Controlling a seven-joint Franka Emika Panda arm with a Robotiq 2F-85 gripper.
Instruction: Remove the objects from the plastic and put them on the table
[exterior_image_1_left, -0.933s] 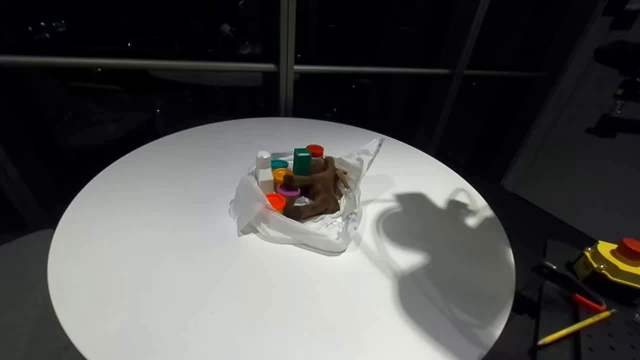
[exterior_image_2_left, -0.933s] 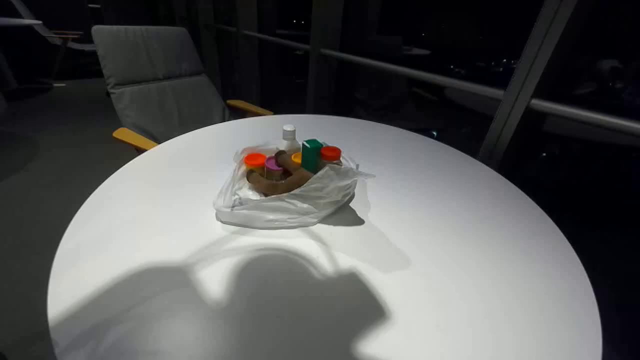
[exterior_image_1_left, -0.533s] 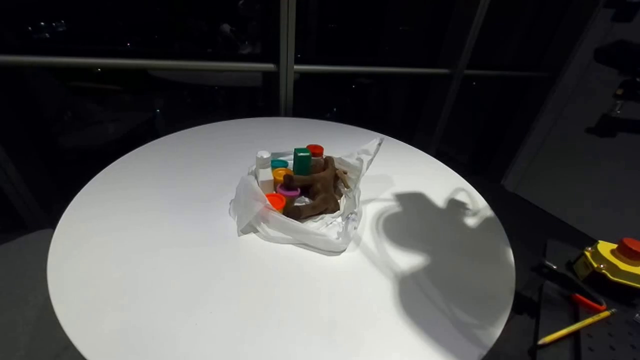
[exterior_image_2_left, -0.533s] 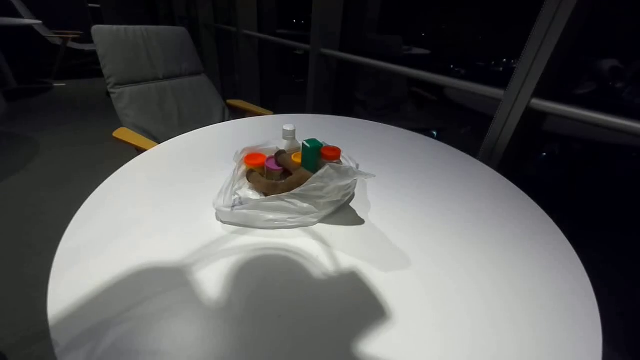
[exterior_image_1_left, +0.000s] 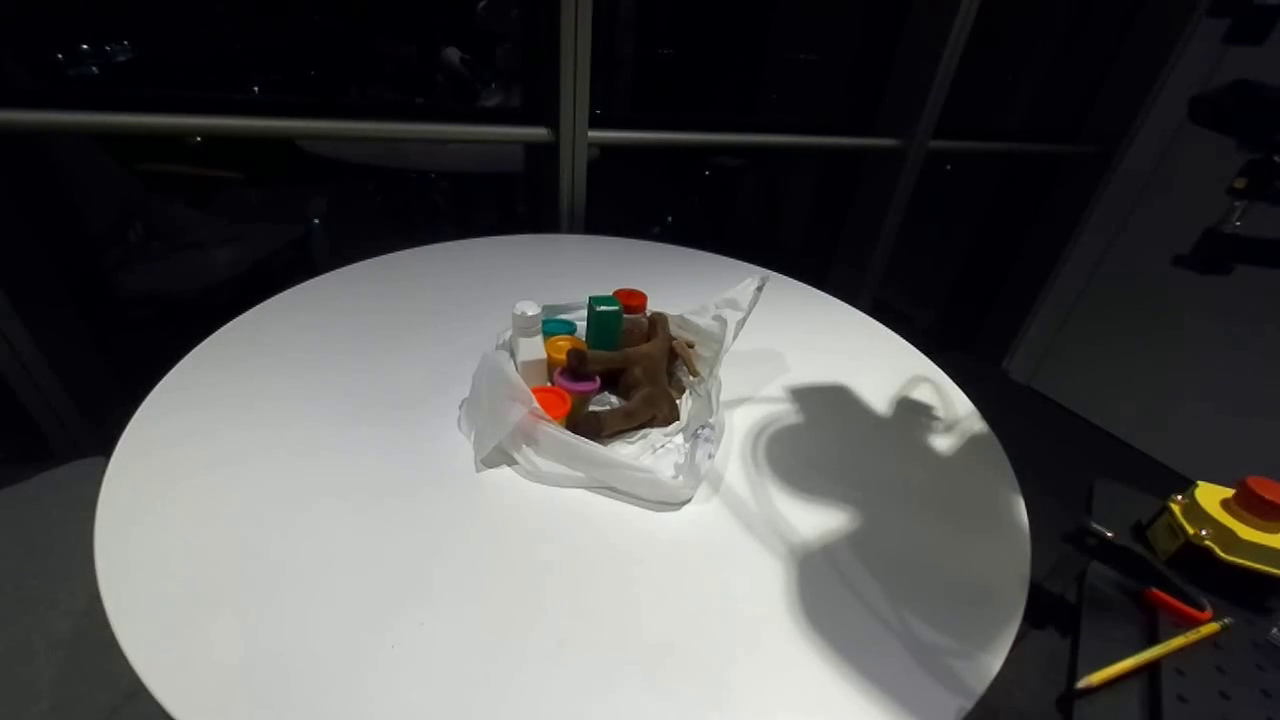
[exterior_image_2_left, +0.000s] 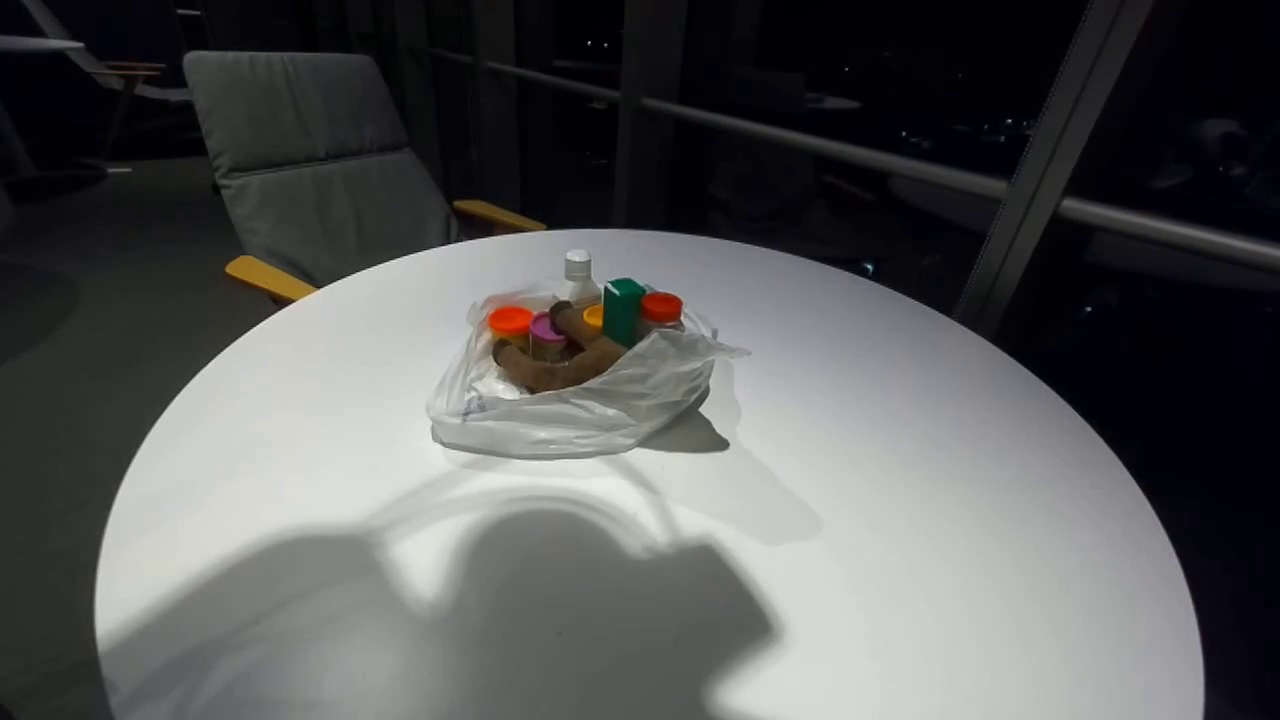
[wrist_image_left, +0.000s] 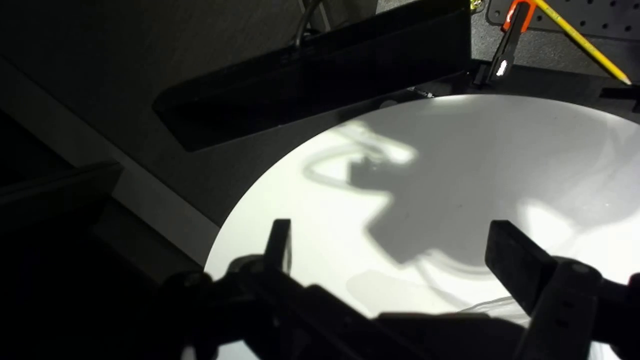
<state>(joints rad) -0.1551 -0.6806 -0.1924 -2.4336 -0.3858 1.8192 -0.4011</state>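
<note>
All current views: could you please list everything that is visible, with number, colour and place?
table: 1, white, all views
plastic bag: 1, whitish, on table
plush animal: 1, brown, in bag
red-capped bottle: 1, brownish, in bag
other bottle: 1, white, in bag
box: 1, green, in bag
tubs: 4, lids orange, yellow, purple, teal, in bag
armchair: 1 nearby, grey, beyond table in an exterior view
window bars: several, grey, beyond table
pencil: 1, yellow, beside table
tool: 1, black and orange, beside pencil
button box: 1, yellow and red, near pencil
panel: 1, black, beside table in wrist view
shadow: 1, grey, on table
dark background: too dim to list
gripper: 1, black, open, wrist view
</note>
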